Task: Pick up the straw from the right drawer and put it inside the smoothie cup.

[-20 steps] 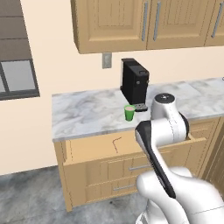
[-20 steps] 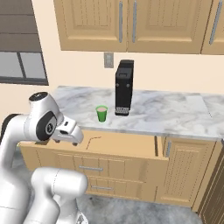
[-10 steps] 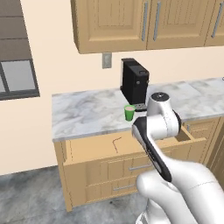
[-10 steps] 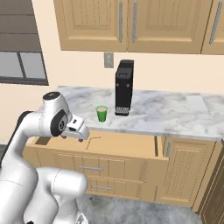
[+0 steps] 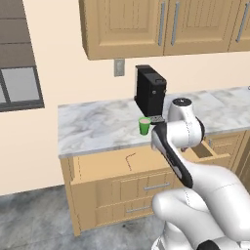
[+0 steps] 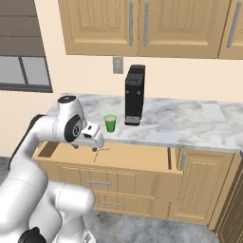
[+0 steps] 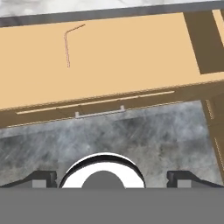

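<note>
The straw (image 5: 129, 160), a thin dark stick with a bent end, lies flat on the bare bottom of the open right drawer (image 5: 100, 167). The green smoothie cup (image 5: 144, 126) stands upright on the marble counter just behind the drawer, next to the black coffee machine (image 5: 150, 90). My gripper (image 6: 85, 148) hangs open and holds nothing, over the drawer's front part. In the hand view the straw (image 7: 67, 44) lies far up and left of my gripper (image 7: 111, 178), with the drawer (image 7: 131, 57) front and grey floor between them. In the right base view the straw (image 6: 102, 150) lies just right of the fingers, and the cup (image 6: 110, 123) behind them.
The end of the open light-wood drawer (image 5: 206, 149) shows to the right of my arm. Wall cabinets (image 5: 161, 24) hang above the counter (image 5: 93, 129). Closed drawer fronts with metal handles (image 5: 156, 186) sit below the open drawer. Grey floor lies in front of the cabinets.
My hand has drifted a little toward the straw over the drawer, and the arm has leaned over toward the drawer. Straw and cup have stayed put.
</note>
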